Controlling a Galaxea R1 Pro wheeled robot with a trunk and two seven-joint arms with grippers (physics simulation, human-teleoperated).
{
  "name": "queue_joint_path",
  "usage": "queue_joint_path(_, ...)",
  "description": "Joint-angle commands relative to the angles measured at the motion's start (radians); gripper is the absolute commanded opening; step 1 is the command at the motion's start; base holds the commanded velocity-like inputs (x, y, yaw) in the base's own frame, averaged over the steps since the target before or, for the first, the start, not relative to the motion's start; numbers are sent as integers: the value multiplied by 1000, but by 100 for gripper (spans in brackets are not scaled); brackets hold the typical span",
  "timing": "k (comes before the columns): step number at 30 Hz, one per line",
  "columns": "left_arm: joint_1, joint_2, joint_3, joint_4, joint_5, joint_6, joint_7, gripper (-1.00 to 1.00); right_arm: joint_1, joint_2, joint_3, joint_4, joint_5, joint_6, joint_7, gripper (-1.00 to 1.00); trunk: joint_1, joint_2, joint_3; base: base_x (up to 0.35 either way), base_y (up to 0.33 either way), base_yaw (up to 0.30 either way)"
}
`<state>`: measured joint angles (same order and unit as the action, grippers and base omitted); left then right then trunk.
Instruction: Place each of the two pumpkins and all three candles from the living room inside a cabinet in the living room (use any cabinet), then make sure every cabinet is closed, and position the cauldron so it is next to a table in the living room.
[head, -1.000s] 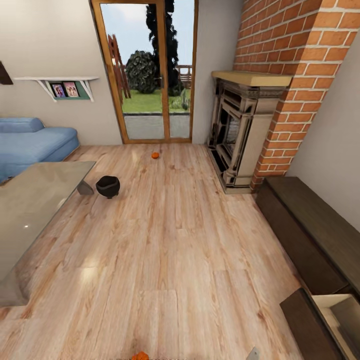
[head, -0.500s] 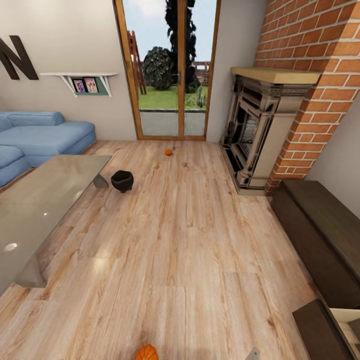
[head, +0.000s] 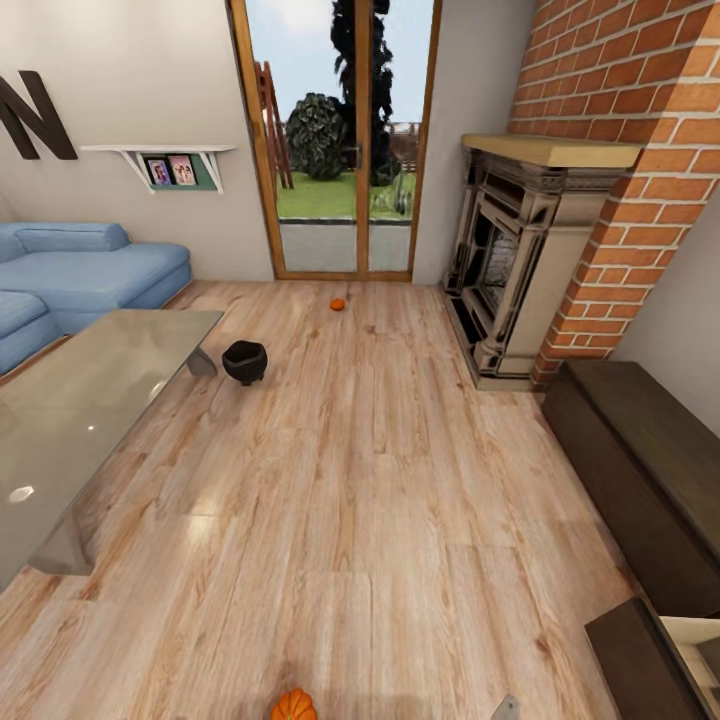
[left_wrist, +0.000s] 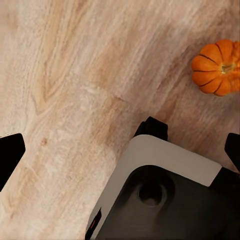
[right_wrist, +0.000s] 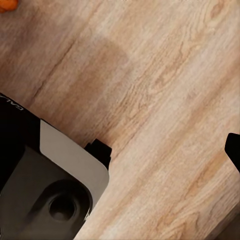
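**Inspector:** Start with the largest items in the room.

**Assistant:** Wooden floor (head: 380, 480) throughout. Brick chimney (head: 640, 120) on the right with a fireplace (head: 520, 270) at its foot. Glazed door (head: 340, 140) in the far wall. Blue sofa (head: 80, 275) at the far left.

**Inspector:** Task furniture?

**Assistant:** The table (head: 70, 410), pale grey top, stands at the left. The cabinet (head: 640, 460), long and dark brown, runs along the right wall; one drawer (head: 690, 650) at its near end stands open, pale inside.

**Inspector:** Smaller items?

**Assistant:** The cauldron (head: 245, 361) sits on the floor just beside the table's far corner leg. One pumpkin (head: 337, 304) lies on the floor near the door, well apart from the cauldron. A second pumpkin (head: 293, 706) sits on the floor at the near edge of the head view; the left wrist camera also shows it (left_wrist: 220, 67), upright, clear of the robot's base.

**Inspector:** Grippers?

**Assistant:** Left gripper (left_wrist: 125, 150): dark fingertips at opposite edges of its camera's view, spread wide, nothing between them. Right gripper (right_wrist: 232, 150): a single fingertip is visible, so I cannot tell how its jaws stand.
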<state>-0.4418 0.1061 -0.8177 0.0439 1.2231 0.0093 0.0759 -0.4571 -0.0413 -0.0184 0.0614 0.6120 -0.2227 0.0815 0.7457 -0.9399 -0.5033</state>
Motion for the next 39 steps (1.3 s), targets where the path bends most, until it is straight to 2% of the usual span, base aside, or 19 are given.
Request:
queue_joint_path(1, 0, -3, 1, 0, 1, 0, -3, 100, 0, 0, 0, 0, -1, 0, 0, 100, 0, 0, 0, 0, 0, 0)
queue_joint_path(4, 0, -11, 1, -1, 2, 1, -7, 100, 0, 0, 0, 0, -2, 0, 1, 100, 0, 0, 0, 0, 0, 0)
queue_joint_path(14, 0, -15, 3, -1, 3, 5, -9, 100, 0, 1, 0, 2, 5, 0, 3, 100, 0, 0, 0, 0, 0, 0)
queue_joint_path(17, 0, -21, 3, -7, 3, 6, -47, 100, 0, 1, 0, 2, 5, 1, 5, 100, 11, -21, -9, 0, 0, 0)
queue_joint_path(19, -2, -23, 4, -15, 3, 11, -138, 100, 0, 2, 0, 1, 6, 4, 7, 100, 19, -35, -16, 0, 0, 0)
queue_joint_path(20, -5, -25, 4, -22, 1, 19, -233, 100, 0, 2, 0, 0, 6, 5, 10, 100, 23, -42, -19, 0, 0, 0)
queue_joint_path(22, -14, -24, 3, -28, -1, 43, -354, 100, 0, 9, -1, -2, 6, 7, 17, 100, 31, -56, -25, 0, 0, 0)
queue_joint_path(25, -35, -20, -1, -39, -9, 125, -482, 100, -1, 16, -3, -9, -4, 31, 46, 100, 42, -77, -34, 0, 0, 0)
queue_joint_path(28, -55, 6, -3, -55, -13, 191, -556, 100, -8, 15, -7, -21, -55, 75, 102, 100, 54, -98, -44, 0, 0, 0)
queue_joint_path(31, -101, 39, -5, -101, -14, 244, -631, 100, -23, 12, -11, -72, -169, 150, 231, 100, 65, -119, -53, 0, 0, 0)
queue_joint_path(32, -109, 42, -5, -107, -14, 256, -637, 100, -26, 11, -11, -87, -189, 166, 254, 100, 69, -126, -56, 0, 0, 0)
queue_joint_path(33, -127, 47, -5, -114, -14, 282, -646, 100, -32, 10, -12, -126, -226, 201, 302, 100, 73, -133, -60, 0, 0, 0)
queue_joint_path(34, -169, 58, -5, -124, -14, 327, -659, 100, -39, 4, -13, -258, -316, 298, 453, 100, 77, -140, -63, 0, 0, 0)
queue_joint_path(35, -185, 69, -5, -126, -14, 338, -664, 100, -42, 0, -14, -394, -396, 389, 635, 100, 80, -147, -66, 0, 0, 0)
queue_joint_path(37, -191, 94, -4, -132, -13, 341, -667, 100, -42, -1, -15, -540, -475, 504, 808, 100, 88, -161, -72, 0, 0, 0)
queue_joint_path(38, -193, 106, -4, -133, -13, 341, -668, 100, -43, -1, -15, -613, -510, 568, 868, 100, 92, -168, -75, 0, 0, 0)
queue_joint_path(39, -193, 111, -4, -134, -13, 340, -668, 100, -43, -1, -15, -649, -525, 600, 890, 100, 96, -175, -78, 0, 0, 0)
